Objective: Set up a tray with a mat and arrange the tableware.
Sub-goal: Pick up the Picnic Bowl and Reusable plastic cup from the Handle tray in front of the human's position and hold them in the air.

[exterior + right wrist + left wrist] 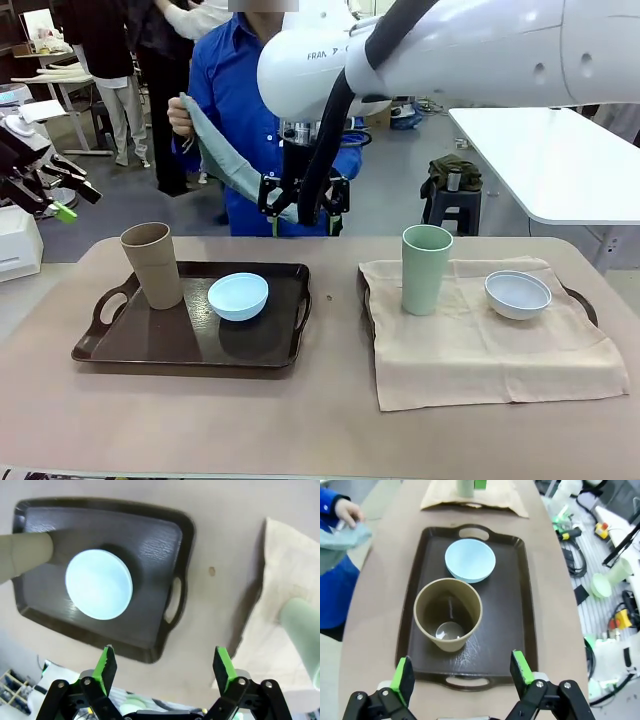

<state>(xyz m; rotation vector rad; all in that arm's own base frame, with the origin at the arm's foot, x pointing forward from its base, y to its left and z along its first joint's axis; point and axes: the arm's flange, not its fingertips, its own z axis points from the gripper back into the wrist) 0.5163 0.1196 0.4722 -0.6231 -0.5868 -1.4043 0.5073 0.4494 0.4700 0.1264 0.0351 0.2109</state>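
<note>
Bare dark brown plastic tray holds tall tan tumbler and light blue round bowl; left hand beside it, right hand above it, both wide open. Likely next: clear it for the person's grey-green cloth mat.

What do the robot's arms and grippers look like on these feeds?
The right arm is glossy white with rounded joints, partial dark "FRAN" lettering and a thick black cable running down to its black right gripper. The left gripper is black too, with bolted linkages and bright green pads.
</note>
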